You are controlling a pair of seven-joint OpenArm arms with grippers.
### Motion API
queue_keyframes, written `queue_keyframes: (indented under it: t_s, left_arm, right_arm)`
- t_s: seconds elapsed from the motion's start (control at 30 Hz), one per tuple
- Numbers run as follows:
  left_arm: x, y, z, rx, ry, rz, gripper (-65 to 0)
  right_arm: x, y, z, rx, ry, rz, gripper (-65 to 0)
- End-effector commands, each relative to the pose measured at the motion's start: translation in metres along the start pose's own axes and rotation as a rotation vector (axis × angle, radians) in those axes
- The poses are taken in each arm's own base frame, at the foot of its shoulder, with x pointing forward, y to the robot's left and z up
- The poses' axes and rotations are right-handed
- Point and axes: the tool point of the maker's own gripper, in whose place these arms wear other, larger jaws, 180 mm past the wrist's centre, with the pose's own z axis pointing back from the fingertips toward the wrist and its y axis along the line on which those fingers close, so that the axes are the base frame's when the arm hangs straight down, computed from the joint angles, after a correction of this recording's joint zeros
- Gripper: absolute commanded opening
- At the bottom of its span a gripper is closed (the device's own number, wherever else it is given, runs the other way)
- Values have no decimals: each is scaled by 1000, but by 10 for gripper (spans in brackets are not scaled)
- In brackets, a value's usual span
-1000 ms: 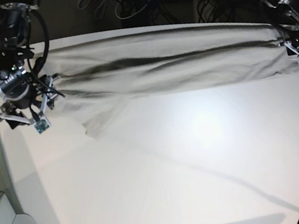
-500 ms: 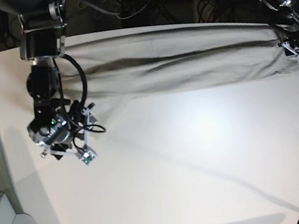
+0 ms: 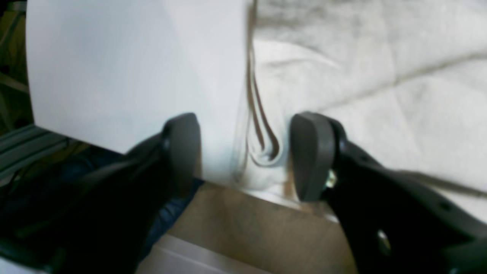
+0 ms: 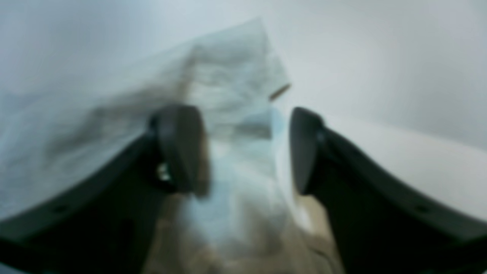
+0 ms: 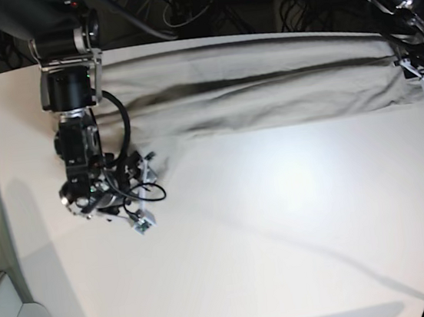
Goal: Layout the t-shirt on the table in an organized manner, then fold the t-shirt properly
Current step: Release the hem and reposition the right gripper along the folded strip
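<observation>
T-shirt (image 5: 264,82): lies in a long folded band across the far side of the table (image 5: 282,227), with one flap hanging toward my right arm.
My left gripper (image 3: 243,156): jaws stand apart at the table's edge; the shirt's folded hem sits between them, close against one finger (image 3: 310,156), the other on bare table. Nothing is pinched.
My right gripper (image 4: 243,148): jaws parted, with blurred cloth of the flap between the fingers (image 4: 179,148); I cannot tell whether they press it.
Base view: my right arm (image 5: 77,129) reaches down over the shirt's end.
</observation>
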Motion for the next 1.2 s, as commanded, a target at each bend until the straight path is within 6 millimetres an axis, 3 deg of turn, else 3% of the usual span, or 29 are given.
queue_keyframes:
  t_s: [0.0,0.13,0.3,0.37,0.57,0.7,0.87,0.97,1.17]
  left_arm:
    - [0,4,2,13,9,-3,-270]
    - [0,4,2,13,9,-3,-270]
    - [3,3,2,10,1,-1,-270]
    - [7,4,3,11,-6,1,-270]
    - [8,3,3,9,-8,2,-270]
    - [8,3,3,8,-9,2,-270]
    - [8,3,3,7,-10,3,-270]
    - [9,3,3,7,-11,3,-270]
    - [12,0,3,6,-12,-19,-270]
  right_arm:
    - [-2,0,0,-11,30,19,-419]
    - [-5,4,-4,1,51,18,-650]
    - [-6,1,-2,-6,46,16,-646]
    - [5,-5,6,-32,12,21,-644]
    - [29,-24,55,-174,-69,65,-644]
    - [33,-28,90,-264,-93,80,-644]
    - [14,-20,125,-343,-93,85,-644]
    - [-4,-8,134,-352,-88,86,-644]
    - [-47,18,129,-305,-16,77,-644]
